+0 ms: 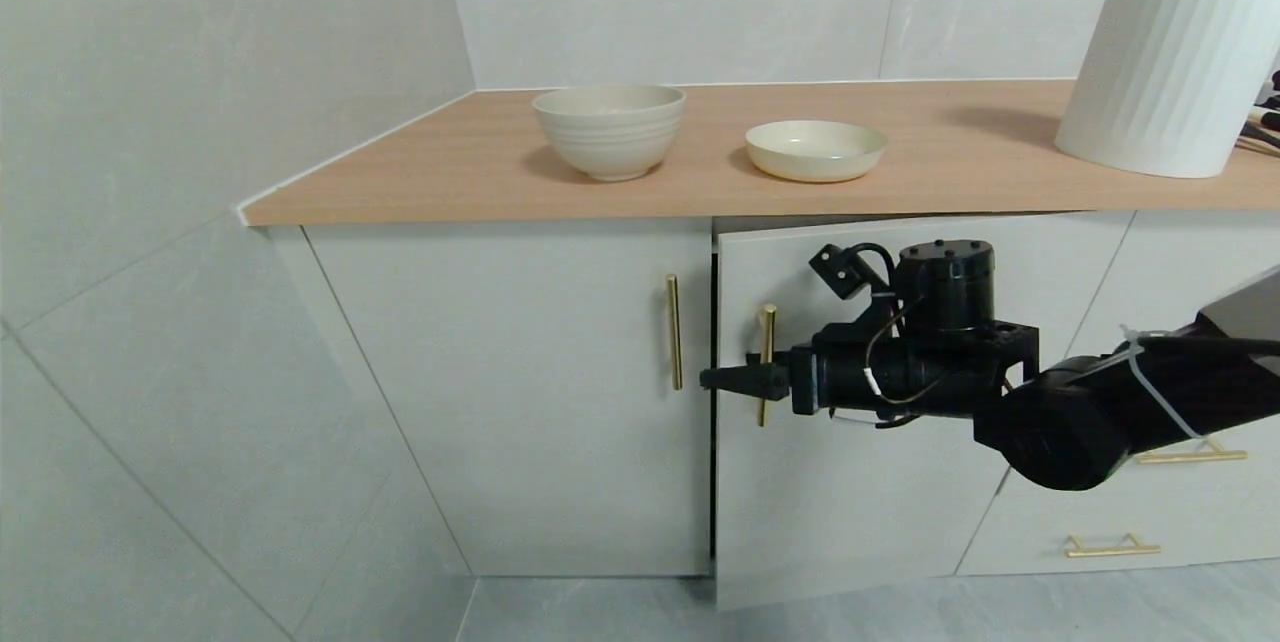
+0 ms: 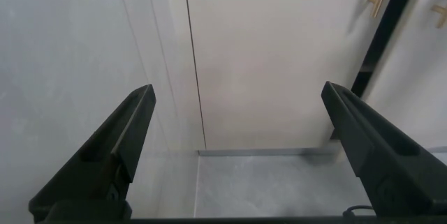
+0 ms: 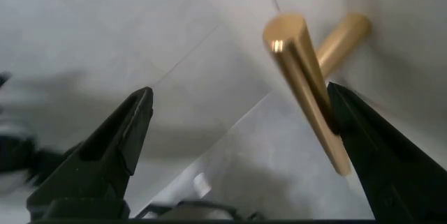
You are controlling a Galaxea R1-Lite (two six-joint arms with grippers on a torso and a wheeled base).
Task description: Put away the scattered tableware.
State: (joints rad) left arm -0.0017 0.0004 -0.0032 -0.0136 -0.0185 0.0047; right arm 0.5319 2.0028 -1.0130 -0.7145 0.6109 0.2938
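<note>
Well, the biggest thing before me is the pale cabinet [image 1: 520,402] under a wooden counter [image 1: 950,162] that runs into a tiled corner. Its right door [image 1: 850,522] stands slightly ajar, its handle edge out from the frame with a dark gap beside the closed left door [image 1: 560,482]. At the far right of the counter stands a tall white ribbed cylinder [image 1: 1170,52].

My right gripper [image 1: 730,380] reaches level across the ajar door, its tip at that door's handle. Its jaws are spread wide, and the brass handle [image 3: 304,77] sits between them, close against one finger; I cannot tell whether they touch.

The tableware is on the counter, well above my gripper. A deep ribbed bowl [image 1: 610,132] sits toward the corner. A shallow cream dish [image 1: 815,150] sits near it on its right, the two apart. Both are upright.

My left gripper [image 2: 237,90] hangs low with its jaws wide apart and nothing between them, facing the left door and the grey floor [image 2: 265,182].

Smallest are the left door's brass bar [image 1: 674,332] and the drawer pulls [image 1: 1112,549] at the lower right.
</note>
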